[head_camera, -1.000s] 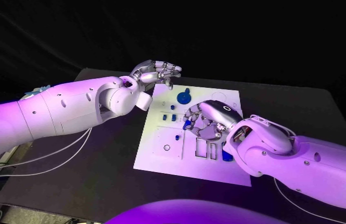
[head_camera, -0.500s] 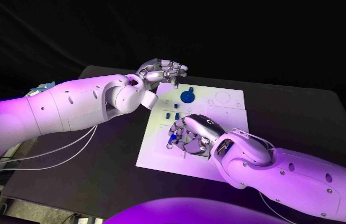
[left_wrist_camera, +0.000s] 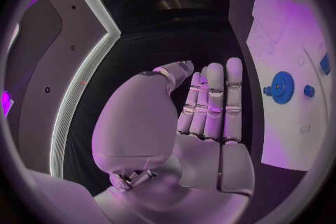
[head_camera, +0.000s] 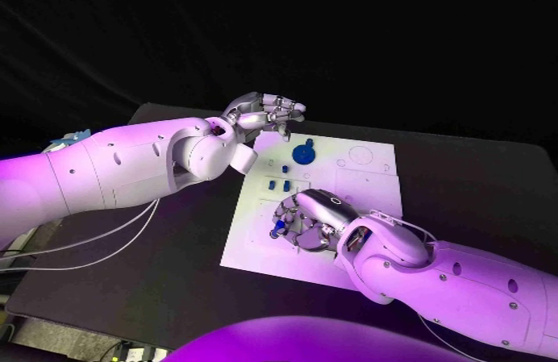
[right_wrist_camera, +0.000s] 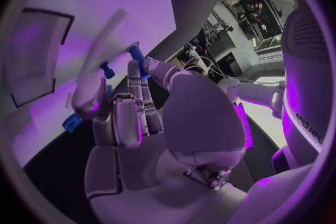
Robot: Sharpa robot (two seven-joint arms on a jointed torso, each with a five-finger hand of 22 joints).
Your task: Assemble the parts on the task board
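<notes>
R hand (head_camera: 312, 217) pinches small blue peg (head_camera: 279, 232) over task board (head_camera: 372, 176); L hand (head_camera: 265, 110) curled empty; peg looks light, rigid, slippery—grip mid-shaft.

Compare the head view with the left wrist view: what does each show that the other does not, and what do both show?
Head view alone: the right hand low over the near part of the task board, with a small blue part at its fingers. Left wrist view alone: the inner side of the left hand, its fingers held together with nothing in them. Both: the board and the round blue gear standing on it.
</notes>
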